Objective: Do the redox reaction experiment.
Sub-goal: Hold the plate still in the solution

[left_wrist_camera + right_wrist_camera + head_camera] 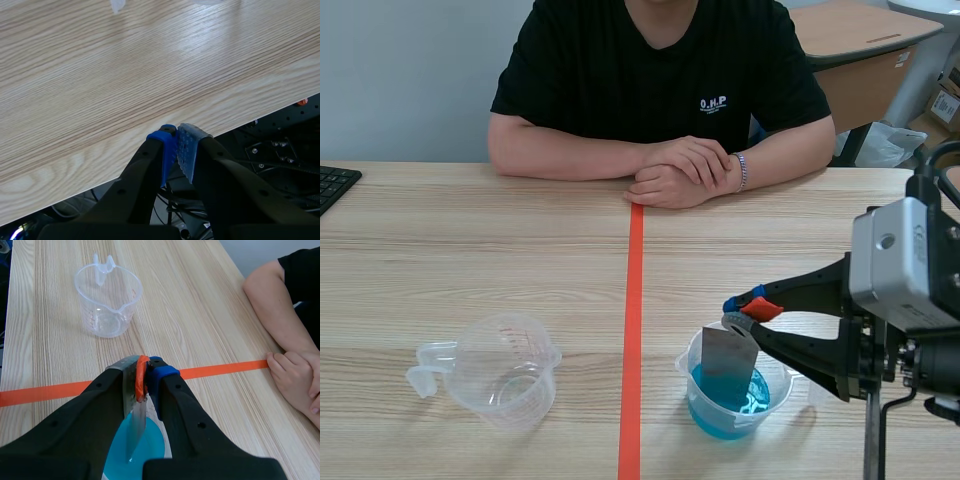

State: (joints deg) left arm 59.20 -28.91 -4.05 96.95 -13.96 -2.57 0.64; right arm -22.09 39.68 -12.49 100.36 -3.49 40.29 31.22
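A clear beaker (692,398) of blue liquid (720,415) stands just right of the orange tape line. My right gripper (745,312) is shut on a grey metal sheet (728,362) by its orange-taped top; the sheet hangs upright with its lower end in the liquid. In the right wrist view the metal sheet (134,425) runs down between the fingers of the right gripper (146,372) into the blue liquid (147,452). An empty clear measuring cup (505,370) sits on the left. My left gripper (176,137) is shut on nothing, over the table's near edge.
A person sits across the table with folded hands (685,172) resting near the top of the tape line (633,330). A black keyboard corner (332,185) lies at the far left. The empty measuring cup (107,300) stands ahead of the right gripper, beyond the tape.
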